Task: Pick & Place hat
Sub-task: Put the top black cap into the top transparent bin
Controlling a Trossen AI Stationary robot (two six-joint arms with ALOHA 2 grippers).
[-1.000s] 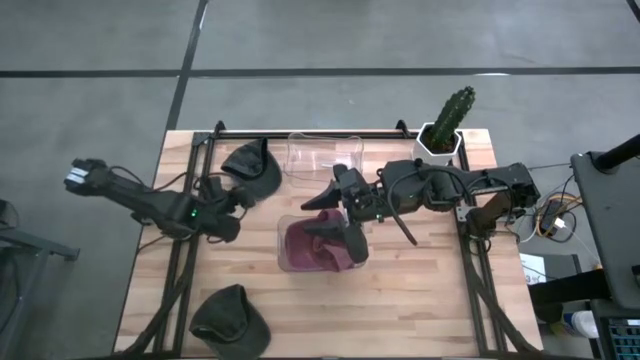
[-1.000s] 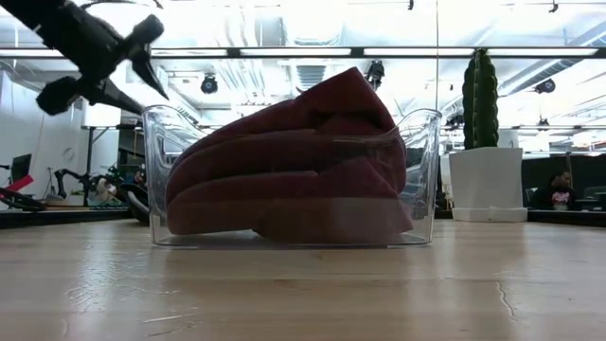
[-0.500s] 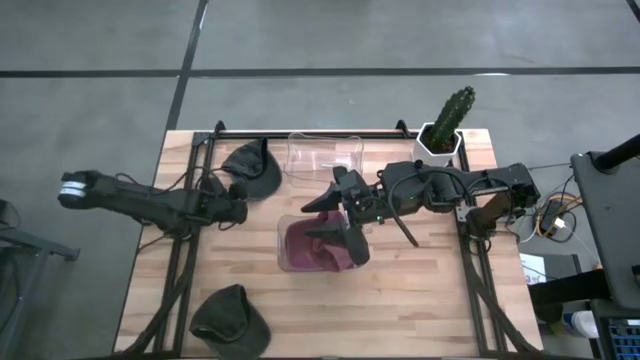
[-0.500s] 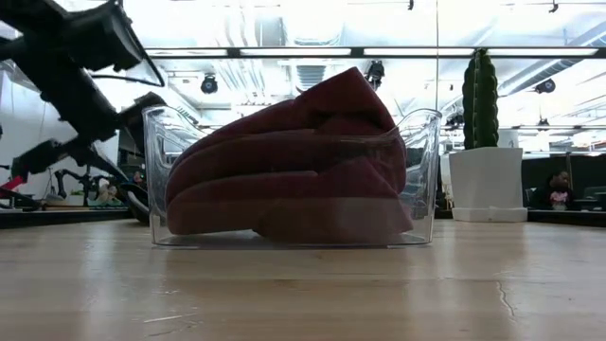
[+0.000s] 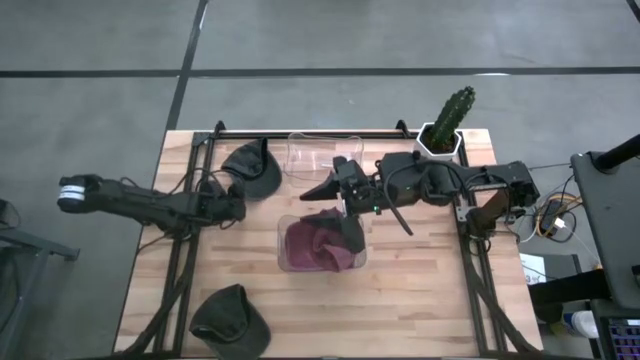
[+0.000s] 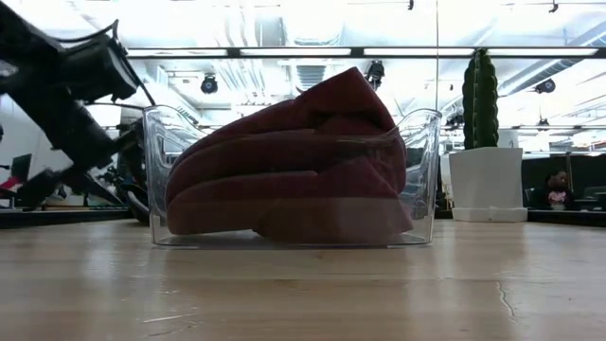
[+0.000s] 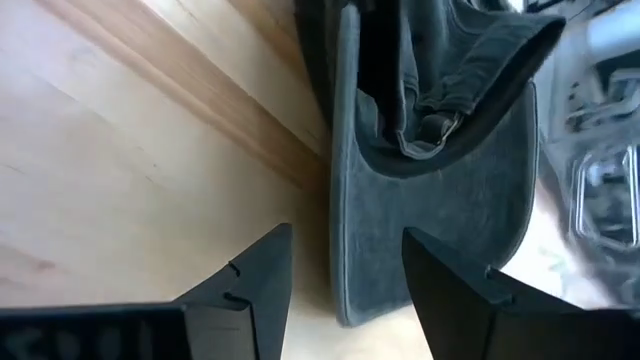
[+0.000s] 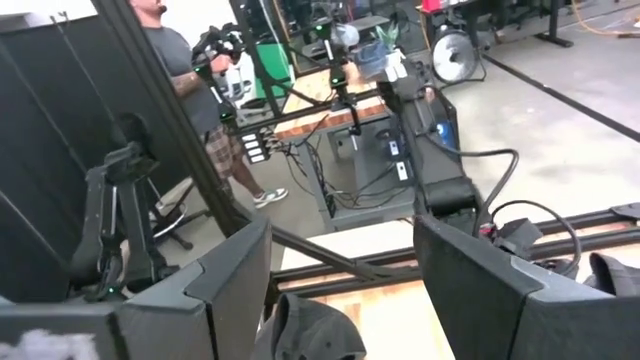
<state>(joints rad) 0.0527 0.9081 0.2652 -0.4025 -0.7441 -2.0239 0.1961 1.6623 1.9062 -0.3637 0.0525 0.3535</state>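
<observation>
The worktop was pale butcher-block wood with black rails along its far edge and down both sides, set on a grey concrete floor crossed by dark lines. In the low view the room behind was brightly lit from ceiling strips, and a person sat far off near the right. The right wrist view showed another person standing among dark stands and cabled equipment.

A clear bin stood near the worktop's middle with a maroon hat folded inside it, its bulk rising above the rim in the low view. A second clear container sat by the far edge, and a potted cactus occupied the far right corner.

A dark grey cap lay near the far left corner, its long axis running from crown to brim, with the brim pointing towards the left gripper. That gripper was low just beside the brim, its fingers spread apart with the brim edge between them, not yet clamped. Another dark cap lay at the near left edge.

The right gripper hung over the bin's far rim, fingers wide apart and holding nothing.
</observation>
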